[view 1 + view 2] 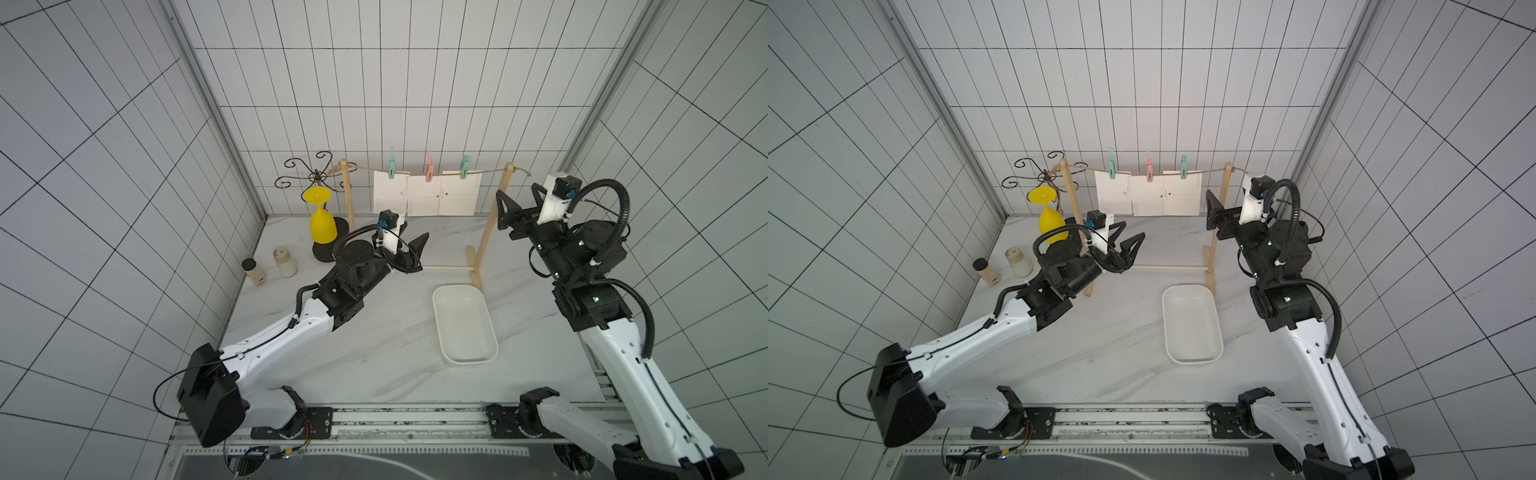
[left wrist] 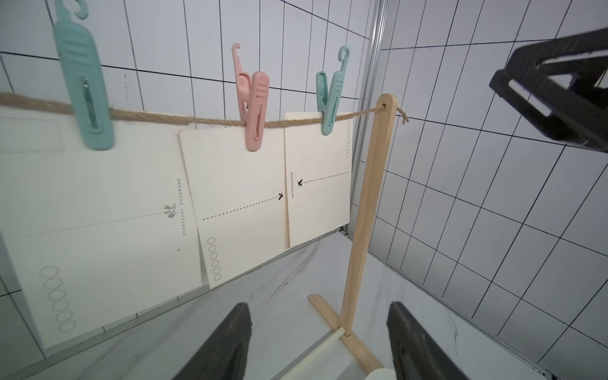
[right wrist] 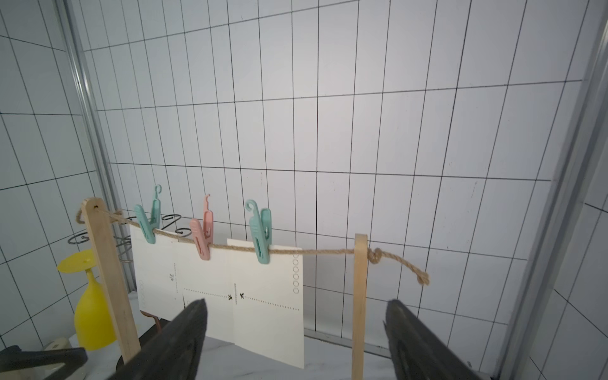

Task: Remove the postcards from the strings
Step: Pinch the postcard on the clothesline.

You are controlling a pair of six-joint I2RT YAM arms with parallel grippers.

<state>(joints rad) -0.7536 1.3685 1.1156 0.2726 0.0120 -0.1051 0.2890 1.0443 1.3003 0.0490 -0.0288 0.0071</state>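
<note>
Three cream postcards hang side by side from the strings (image 1: 490, 171), a tan twine between two wooden posts. The left card (image 1: 388, 193) is held by a green peg (image 2: 85, 88), the middle card (image 1: 424, 198) by a pink peg (image 2: 253, 108), the right card (image 1: 459, 195) by a green peg (image 2: 330, 98). My left gripper (image 2: 319, 306) is open and empty, low in front of the left and middle cards. My right gripper (image 3: 296, 302) is open and empty, raised beside the right post (image 1: 492, 216), clear of the cards.
A white tray (image 1: 463, 328) lies on the marble table in front of the right post's foot. A white dowel (image 1: 444, 269) joins the posts' feet. At the left back a yellow goblet (image 1: 322, 224) hangs upside down from a wire stand (image 1: 316, 174), with two small jars (image 1: 285, 262) nearby.
</note>
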